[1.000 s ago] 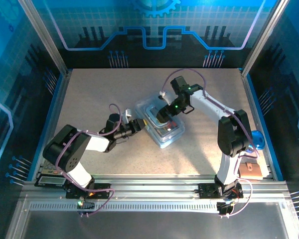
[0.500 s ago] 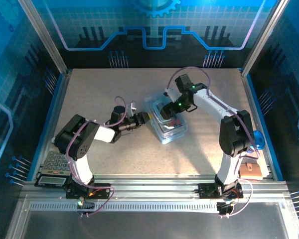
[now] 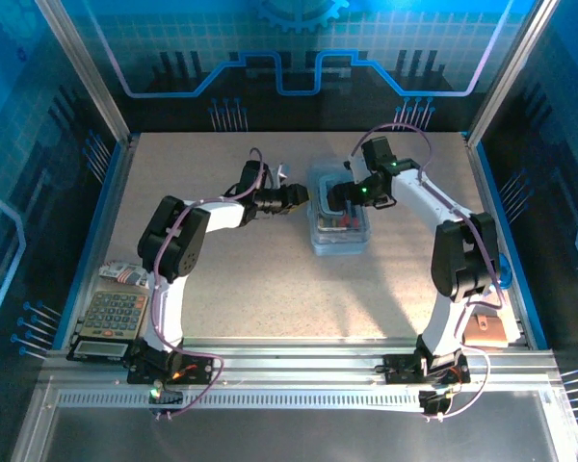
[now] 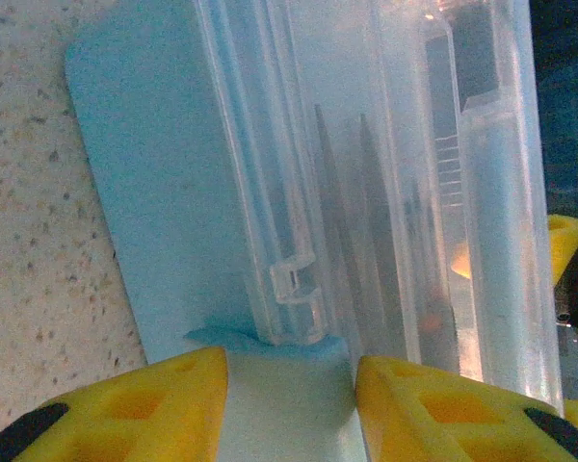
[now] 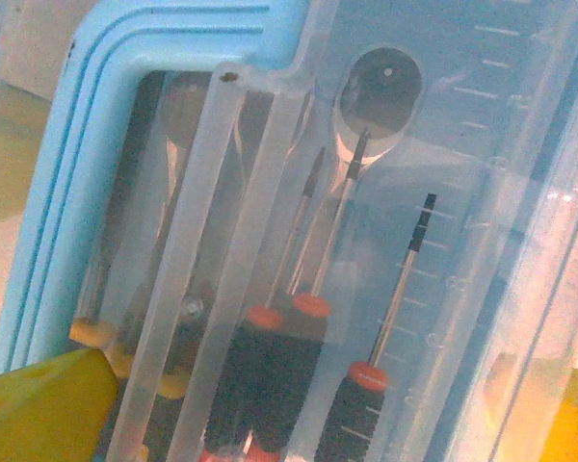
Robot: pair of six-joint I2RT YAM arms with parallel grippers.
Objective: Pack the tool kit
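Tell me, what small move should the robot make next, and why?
Probably press the clear lid down near the clip to snap it. The screwdrivers already lie inside the box, the right gripper sits open over the lid, and the left gripper straddles the box's edge by that clip.

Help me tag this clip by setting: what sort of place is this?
Probably a robot lab or demo cell: left arm and right arm bolted to a metal rail, a speckled table fenced by blue circuit-print panels, a tool kit mid-table.
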